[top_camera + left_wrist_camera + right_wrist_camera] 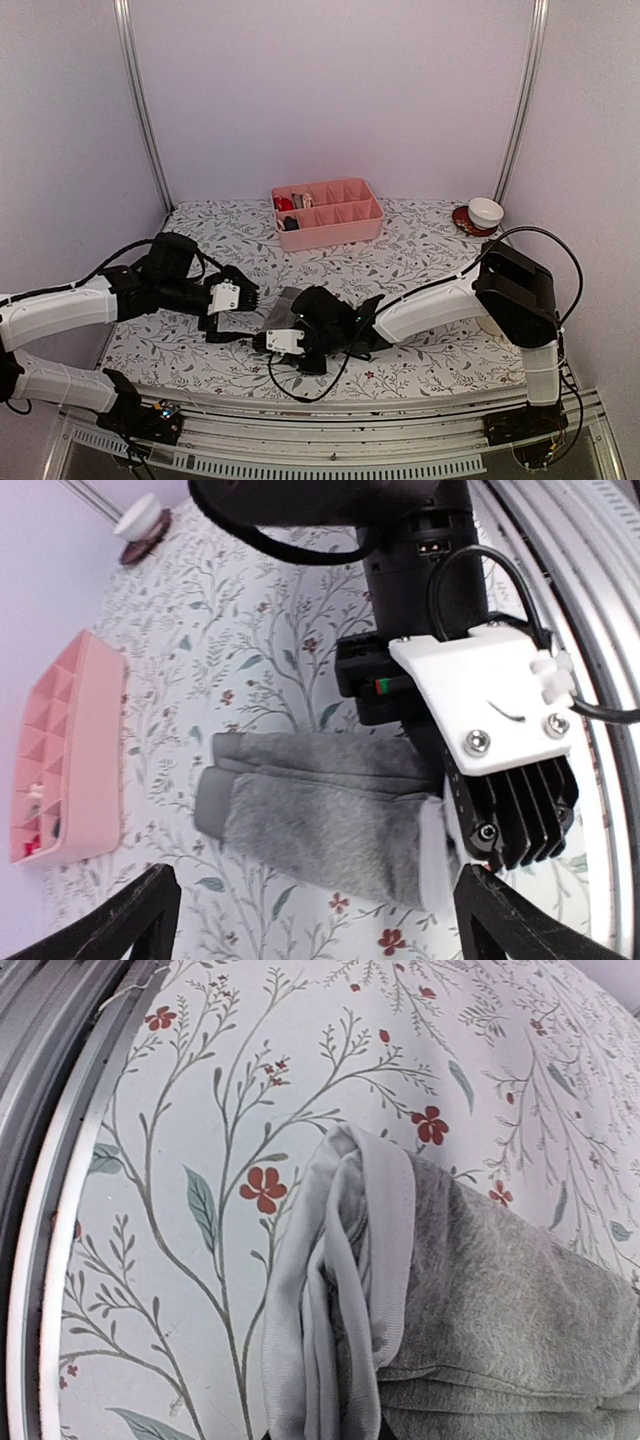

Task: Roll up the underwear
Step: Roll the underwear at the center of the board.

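The underwear (320, 820), grey briefs with a pale waistband (345, 1260), lies folded into a narrow strip on the flowered cloth, and from above it shows at the table's front middle (284, 304). My right gripper (279, 338) is at the waistband end. Its jaws are shut on the bunched pale band (325, 1435), and only their dark tips show at the frame's bottom edge. The right gripper's white and black body (500, 770) covers that end of the strip in the left wrist view. My left gripper (234, 311) hovers just left of the garment, wide open (315, 905), touching nothing.
A pink divided tray (328, 232) with small items stands at the back middle, also at the left edge (65, 750) of the left wrist view. A white bowl on a red saucer (485, 212) sits at the back right. The metal front rail (40, 1160) runs close by the right gripper.
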Controlling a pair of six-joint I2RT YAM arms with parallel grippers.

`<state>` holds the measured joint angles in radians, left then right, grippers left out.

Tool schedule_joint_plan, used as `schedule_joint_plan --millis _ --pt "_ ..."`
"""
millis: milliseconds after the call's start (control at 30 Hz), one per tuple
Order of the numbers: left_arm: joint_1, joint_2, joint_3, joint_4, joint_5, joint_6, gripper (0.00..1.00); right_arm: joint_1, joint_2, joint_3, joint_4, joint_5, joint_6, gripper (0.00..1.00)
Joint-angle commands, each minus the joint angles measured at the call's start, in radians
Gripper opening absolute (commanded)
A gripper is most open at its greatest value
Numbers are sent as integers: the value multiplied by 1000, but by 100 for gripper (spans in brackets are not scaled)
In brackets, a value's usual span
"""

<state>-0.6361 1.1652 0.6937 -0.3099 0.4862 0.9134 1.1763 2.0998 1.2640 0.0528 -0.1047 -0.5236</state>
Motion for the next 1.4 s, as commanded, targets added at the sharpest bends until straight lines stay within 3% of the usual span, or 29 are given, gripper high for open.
schedule_joint_plan --millis 0,233,367,567,833,1367 --pt "-8 -136 -177 144 -14 90 98 -90 83 142 -230 -211 185 4" --pt "-19 -295 -414 342 -44 288 94 -166 160 261 -349 -413 361 9" --pt "-51 -286 -461 414 -34 347 85 -183 200 323 -418 -466 431 9" --pt "-143 -110 -414 444 -126 399 58 -252 230 334 -427 -630 536 10" --pt "-225 166 -308 513 -249 397 52 -285 239 339 -429 -671 584 9" --pt "-294 375 -279 722 -433 424 55 -287 239 348 -435 -683 579 6"
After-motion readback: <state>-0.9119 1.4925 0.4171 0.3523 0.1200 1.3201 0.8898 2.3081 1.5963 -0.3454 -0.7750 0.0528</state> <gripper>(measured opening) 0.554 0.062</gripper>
